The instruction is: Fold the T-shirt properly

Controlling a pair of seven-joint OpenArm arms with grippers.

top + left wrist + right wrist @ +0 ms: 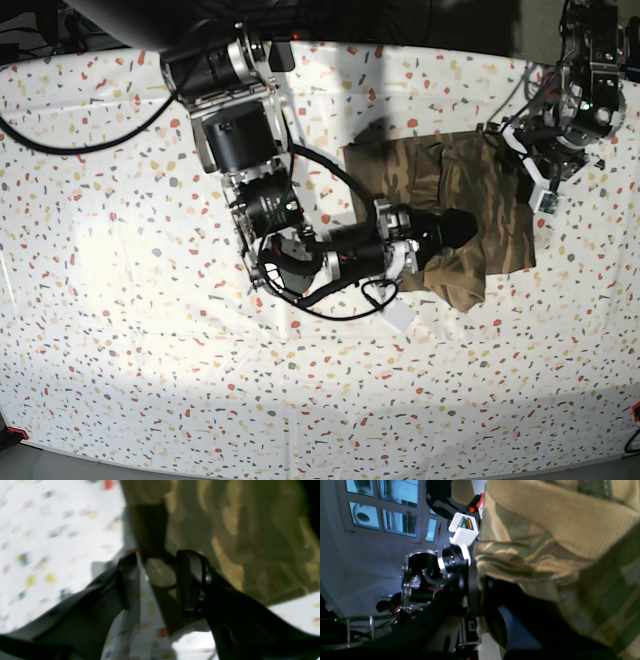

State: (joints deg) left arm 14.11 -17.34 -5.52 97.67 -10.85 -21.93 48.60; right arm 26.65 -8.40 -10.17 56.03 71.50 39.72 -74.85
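1. One T-shirt [470, 200], in camouflage print, lying partly folded on the right half of the tabletop [120, 330], on one white speckled cloth [150, 400] covering it.
2. Two arms in the base view: one right arm [250, 160] reaching from the top left to the shirt, one left arm [585, 80] at the top right edge.
3. Right fingers [455, 232] at the lower left part of the shirt, with cloth bunched over and around them; in the right wrist view [480, 590] mostly hidden by fabric, so cannot tell how far closed.
4. Left fingers [157, 580] narrowly parted in the blurred left wrist view, with a strip of camouflage cloth seen beyond the two of them, not pinched.
5. In the base view, left fingers [515, 135] at the upper right edge of the shirt.
6. One dark loop of cable [330, 290] under the right arm.
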